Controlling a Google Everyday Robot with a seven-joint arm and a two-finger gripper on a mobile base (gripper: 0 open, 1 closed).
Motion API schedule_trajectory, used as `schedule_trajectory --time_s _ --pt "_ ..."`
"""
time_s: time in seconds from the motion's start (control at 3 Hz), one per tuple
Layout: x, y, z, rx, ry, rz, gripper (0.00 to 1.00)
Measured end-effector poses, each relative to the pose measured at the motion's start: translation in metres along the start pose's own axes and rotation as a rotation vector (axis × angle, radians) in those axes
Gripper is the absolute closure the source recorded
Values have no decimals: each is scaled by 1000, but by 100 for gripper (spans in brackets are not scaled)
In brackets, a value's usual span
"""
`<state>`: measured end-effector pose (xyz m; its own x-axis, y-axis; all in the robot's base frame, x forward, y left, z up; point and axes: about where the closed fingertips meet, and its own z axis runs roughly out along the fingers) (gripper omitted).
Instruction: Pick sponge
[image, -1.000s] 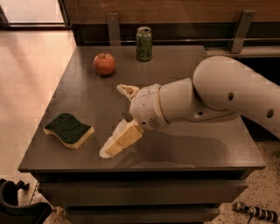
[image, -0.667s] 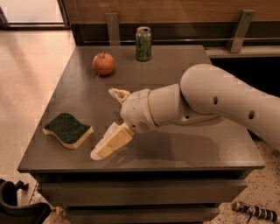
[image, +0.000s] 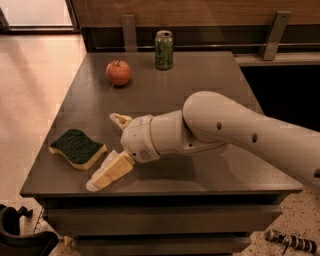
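The sponge (image: 77, 148) lies flat on the dark table (image: 200, 80) near its front left corner, green scouring top up over yellow foam. My gripper (image: 111, 147) is just to the right of the sponge, low over the table, pointing left toward it. It is open: one yellowish padded finger (image: 107, 173) reaches toward the table's front edge, the other finger (image: 120, 120) sits farther back. The sponge lies just left of the gap between them, not held. My white arm (image: 240, 127) comes in from the right.
A red apple (image: 118, 73) sits at the back left of the table. A green can (image: 164, 49) stands at the back centre. The table's left and front edges are close to the sponge. A dark object (image: 20, 235) lies on the floor at front left.
My gripper and arm have moved left across the table, closing the distance to the sponge. The sponge, apple and can have not moved.
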<state>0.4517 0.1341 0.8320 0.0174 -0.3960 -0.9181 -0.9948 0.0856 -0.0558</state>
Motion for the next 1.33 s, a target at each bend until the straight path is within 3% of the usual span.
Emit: schedule_trajectory --time_s 0.33,0.67,1.0,1.33 --pt "1 10 20 -27 -21 11 0" --pt "0 16 35 -52 -37 14 16" --pt "-2 18 36 -56 -37 10 47" --pt "-3 19 37 -58 -36 8 70"
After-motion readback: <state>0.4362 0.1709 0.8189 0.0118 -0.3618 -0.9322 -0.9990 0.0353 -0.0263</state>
